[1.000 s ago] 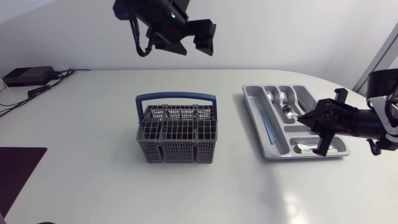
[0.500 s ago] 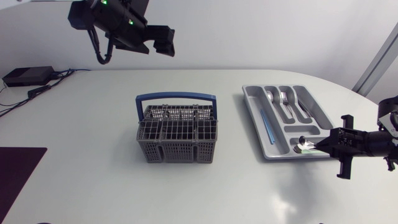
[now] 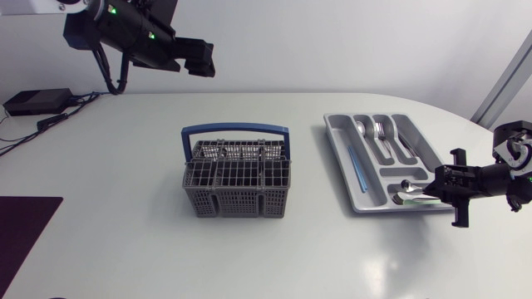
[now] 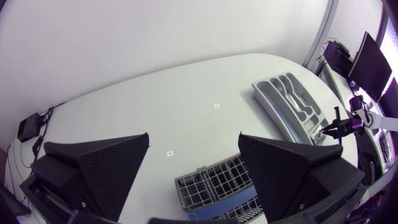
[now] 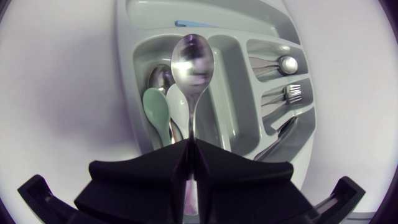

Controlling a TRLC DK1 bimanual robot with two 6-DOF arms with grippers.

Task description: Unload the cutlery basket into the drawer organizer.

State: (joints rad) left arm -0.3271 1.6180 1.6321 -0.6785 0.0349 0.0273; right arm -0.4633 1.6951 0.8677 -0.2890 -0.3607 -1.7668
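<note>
The grey cutlery basket (image 3: 237, 178) with a blue handle stands mid-table. To its right lies the grey drawer organizer (image 3: 337, 149). It holds forks and spoons in its far slots and a blue piece in the long slot. My right gripper (image 3: 445, 193) is at the organizer's near right corner, shut on a metal spoon (image 3: 407, 187). In the right wrist view the spoon (image 5: 193, 65) sticks out ahead of the gripper (image 5: 191, 155), over the compartment holding a green spoon (image 5: 157, 109) and a white one. My left gripper (image 3: 202, 58) hangs open and empty, high above the table's far left.
In the left wrist view the basket (image 4: 217, 186) sits below the open gripper (image 4: 194, 174), with the organizer (image 4: 292, 102) further off. A black box and cables (image 3: 37, 101) lie at the far left edge. A dark mat (image 3: 21, 228) covers the near left corner.
My left arm has swung left, away from above the basket. My right gripper, holding the spoon, came down toward the organizer's near right corner.
</note>
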